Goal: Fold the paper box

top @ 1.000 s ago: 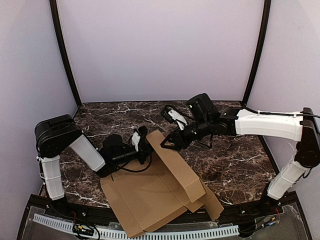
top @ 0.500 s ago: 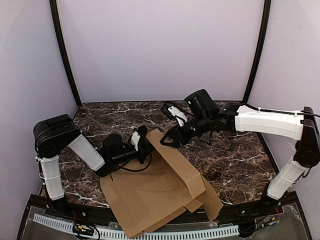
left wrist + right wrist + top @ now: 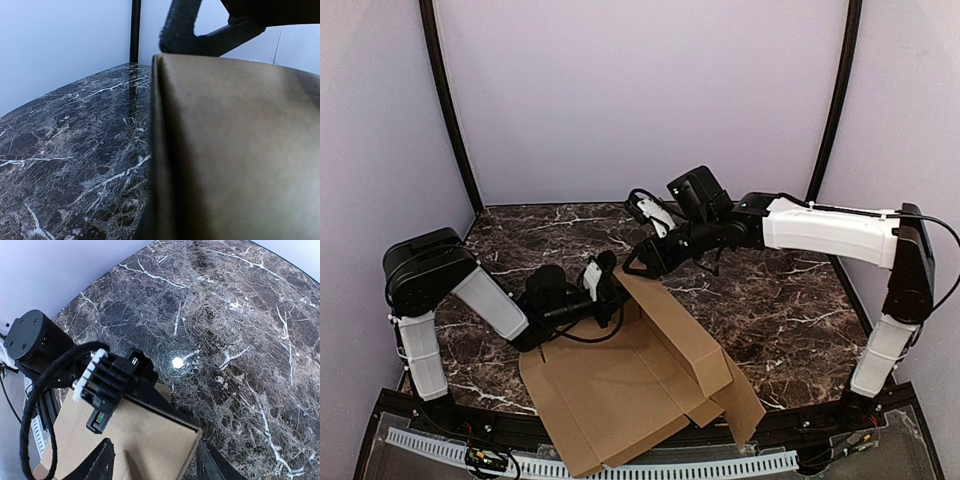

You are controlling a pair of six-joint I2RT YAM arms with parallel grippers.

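Paper box (image 3: 610,400), one flap (image 3: 670,325) raised.
We clamp our left gripper (image 3: 610,285) on the flap's edge to stand it up. Our right gripper (image 3: 638,264), fingers apart, straddles the corner beside it.

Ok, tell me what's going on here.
Two robot arms are folding a paper box on the marble table. The cardboard lies partly folded near the front edge, with one long panel tilted up. The left arm has its jaws shut on the far end of that raised panel. The right arm reaches in from the other side, with its jaws open at the panel's top corner and not closed on it.
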